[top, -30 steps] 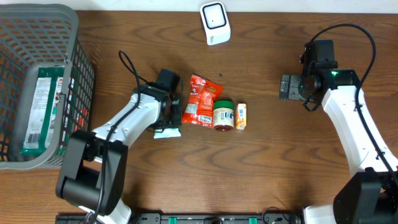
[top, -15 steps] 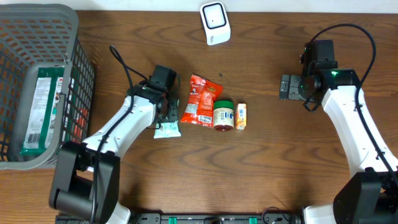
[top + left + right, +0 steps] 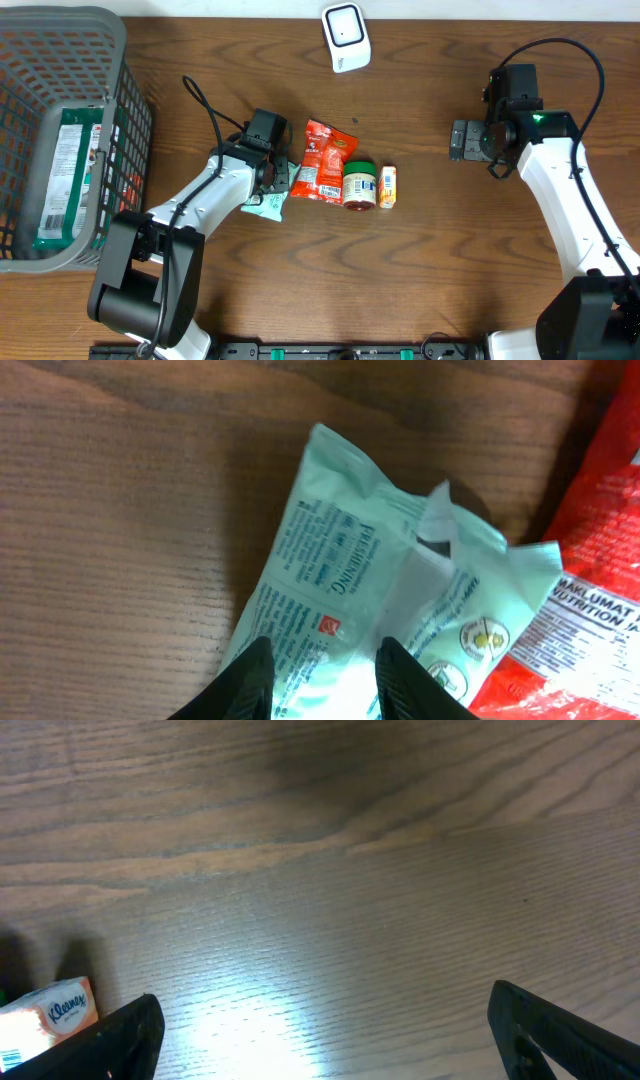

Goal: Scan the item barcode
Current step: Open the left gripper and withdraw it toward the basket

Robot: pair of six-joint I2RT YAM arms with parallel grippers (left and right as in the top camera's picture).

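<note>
A pale green and white packet [image 3: 266, 204] lies on the wooden table just left of the red pouch [image 3: 322, 160]. My left gripper [image 3: 274, 184] is part shut over its middle. In the left wrist view both dark fingers [image 3: 248, 678] press the packet [image 3: 360, 565] from either side, around my left gripper [image 3: 322, 652], and its printed back faces the camera. The white scanner [image 3: 346, 37] stands at the far middle of the table. My right gripper [image 3: 461, 140] hovers open over bare wood at the right, and in its own view the right gripper [image 3: 322, 1005] has nothing between its fingers.
A green-lidded jar [image 3: 360, 185] and a small orange box [image 3: 387, 187] sit right of the red pouch. The grey wire basket [image 3: 118, 120] at the far left holds a green and white package [image 3: 64, 180]. A corner of the orange box [image 3: 45, 1015] shows in the right wrist view.
The left arm has shifted slightly and the packet has turned and slid a little towards the upper left in its fingers. The right arm has not moved.
</note>
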